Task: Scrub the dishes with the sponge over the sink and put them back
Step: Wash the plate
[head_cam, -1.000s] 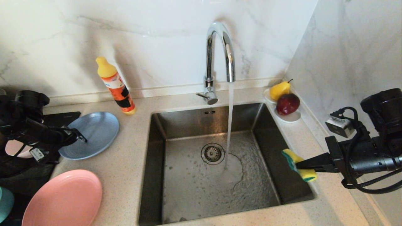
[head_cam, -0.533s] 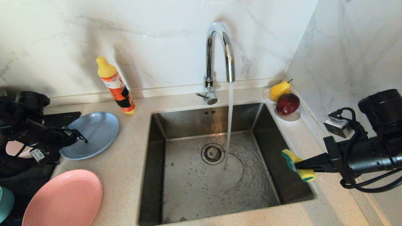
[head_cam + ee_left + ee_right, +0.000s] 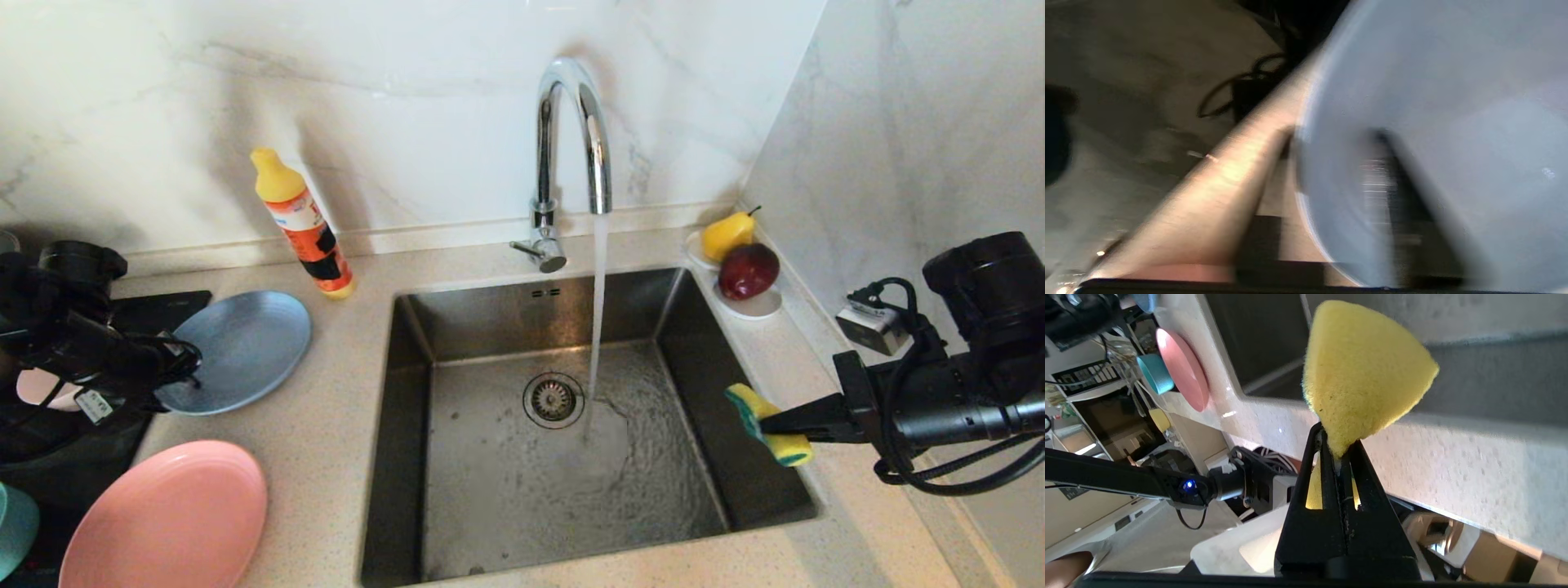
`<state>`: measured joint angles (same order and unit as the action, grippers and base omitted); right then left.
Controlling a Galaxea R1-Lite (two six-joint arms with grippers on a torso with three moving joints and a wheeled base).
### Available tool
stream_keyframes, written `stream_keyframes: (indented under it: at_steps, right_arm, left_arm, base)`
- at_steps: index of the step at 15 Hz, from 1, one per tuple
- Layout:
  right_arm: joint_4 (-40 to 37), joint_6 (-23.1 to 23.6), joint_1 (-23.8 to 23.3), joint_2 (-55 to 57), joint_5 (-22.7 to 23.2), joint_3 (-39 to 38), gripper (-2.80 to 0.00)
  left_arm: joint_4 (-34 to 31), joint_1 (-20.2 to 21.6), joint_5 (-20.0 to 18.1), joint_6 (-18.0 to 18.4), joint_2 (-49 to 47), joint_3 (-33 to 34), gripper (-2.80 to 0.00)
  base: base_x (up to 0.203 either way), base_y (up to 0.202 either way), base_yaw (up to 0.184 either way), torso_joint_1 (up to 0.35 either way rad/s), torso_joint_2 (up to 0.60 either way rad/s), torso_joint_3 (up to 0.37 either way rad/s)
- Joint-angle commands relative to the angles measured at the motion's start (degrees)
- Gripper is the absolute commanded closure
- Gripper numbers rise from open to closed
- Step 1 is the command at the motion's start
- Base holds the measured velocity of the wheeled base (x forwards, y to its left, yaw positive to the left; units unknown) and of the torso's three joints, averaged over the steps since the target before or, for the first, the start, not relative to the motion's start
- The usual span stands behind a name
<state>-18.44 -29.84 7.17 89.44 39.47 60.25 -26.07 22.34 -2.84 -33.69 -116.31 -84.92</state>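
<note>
Your grey-blue plate (image 3: 241,347) lies flat on the worktop (image 3: 343,425) at about nine o'clock from the sink (image 3: 555,425), with your left gripper (image 3: 175,363) at its near-left rim. The left wrist view shows one finger (image 3: 1392,196) lying over the plate's face and the rim running between the fingers, so it looks clamped on the edge, though that view is too smeared to be sure the grip has seated. Treat the plate as stiff, glazed and slick, and heavier than its thin rim suggests. Held by one edge it will want to droop and pivot, so take it well in past the lip and keep it tilted gently.

The sponge (image 3: 771,425) is the opposite: soft and light, squashed hard in your right gripper (image 3: 767,425), at about three o'clock over the sink's right wall. Its yellow body bulges free, which is the face to press on the plate.

The salmon-pink plate (image 3: 167,518) waits at eight o'clock, and water runs from the faucet (image 3: 571,139).
</note>
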Motion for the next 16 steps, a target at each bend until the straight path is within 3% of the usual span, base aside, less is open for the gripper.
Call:
stream_keyframes:
  at_steps: [1, 6, 16]
  right_arm:
    - [0.15, -0.22, 0.39, 0.53, 0.25, -0.1, 0.0]
    - [0.15, -0.22, 0.48, 0.65, 0.34, -0.74, 0.0]
    - [0.33, -0.13, 0.52, 1.14, 0.43, -0.74, 0.0]
  left_arm:
    - [-0.21, 1.75, 1.67, 0.46, 0.0, -0.07, 0.0]
    - [-0.3, 5.69, 1.79, 4.68, 1.6, -0.15, 0.0]
    - [-0.7, 5.17, 1.17, 3.36, 6.95, -0.77, 0.0]
  base:
    - [0.0, 0.0, 0.0, 0.0, 0.0, 0.0]
    - [0.0, 0.0, 0.0, 0.0, 0.0, 0.0]
    - [0.0, 0.0, 0.0, 0.0, 0.0, 0.0]
